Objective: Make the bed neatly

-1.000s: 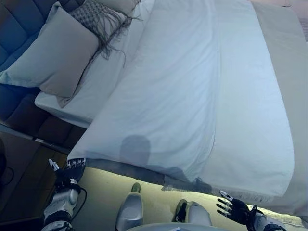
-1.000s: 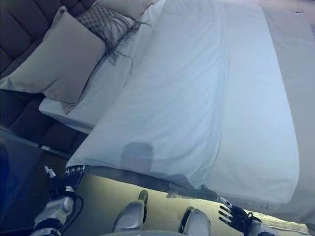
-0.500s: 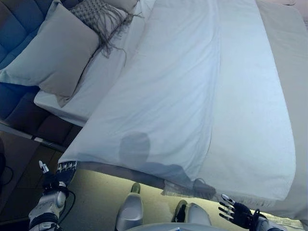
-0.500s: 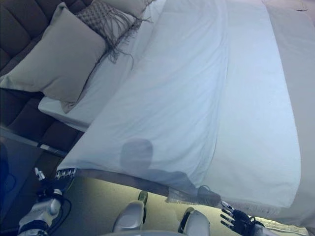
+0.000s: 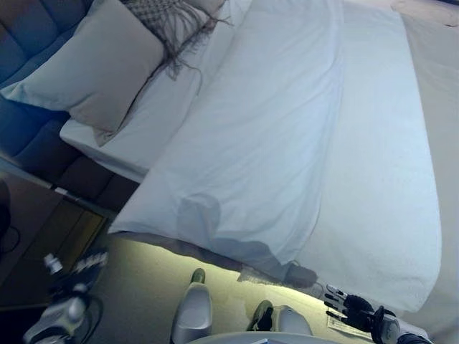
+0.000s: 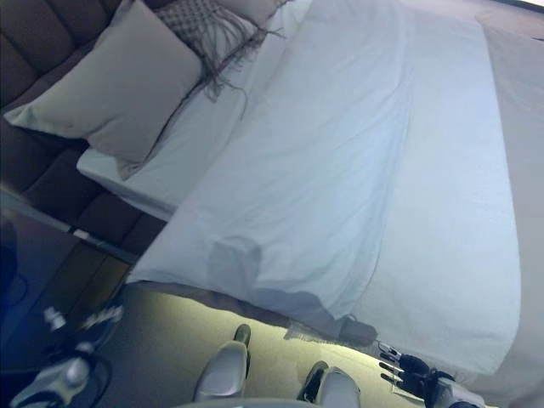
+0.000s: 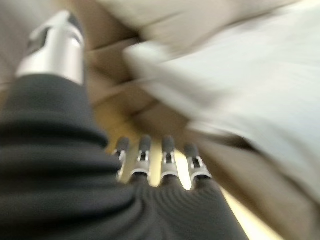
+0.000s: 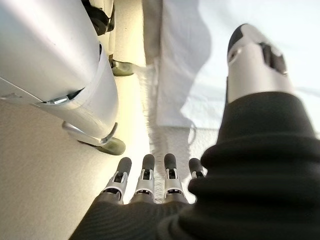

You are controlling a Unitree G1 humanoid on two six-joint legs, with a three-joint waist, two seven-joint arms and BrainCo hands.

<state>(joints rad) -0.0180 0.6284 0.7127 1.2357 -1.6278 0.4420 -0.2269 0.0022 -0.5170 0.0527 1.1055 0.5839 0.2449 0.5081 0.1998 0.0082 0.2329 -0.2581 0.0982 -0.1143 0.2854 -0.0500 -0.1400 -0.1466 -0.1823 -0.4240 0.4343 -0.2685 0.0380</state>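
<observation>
A white duvet (image 5: 265, 143) covers the bed, its near corner (image 5: 129, 226) hanging free over the side. A whiter textured blanket (image 5: 380, 186) lies under it on the right, its fringed edge (image 5: 287, 276) hanging at the near side. My left hand (image 5: 75, 269) hangs low beside the bed, off the cloth, fingers (image 7: 155, 155) straight and holding nothing. My right hand (image 5: 351, 309) hovers below the blanket's fringed edge, fingers (image 8: 145, 175) straight, with nothing in it.
A large grey pillow (image 5: 100, 68) leans on the dark padded headboard (image 5: 29, 43), with a fringed knit cushion (image 5: 168, 18) beside it. White sheet (image 5: 143, 129) shows below the pillow. A dark nightstand edge (image 5: 43, 193) stands at the bed's left. Pale floor (image 5: 150, 301) lies below.
My left hand has moved away from the duvet corner and dropped down and left; the corner now hangs free. The view has shifted. My right hand has barely moved.
</observation>
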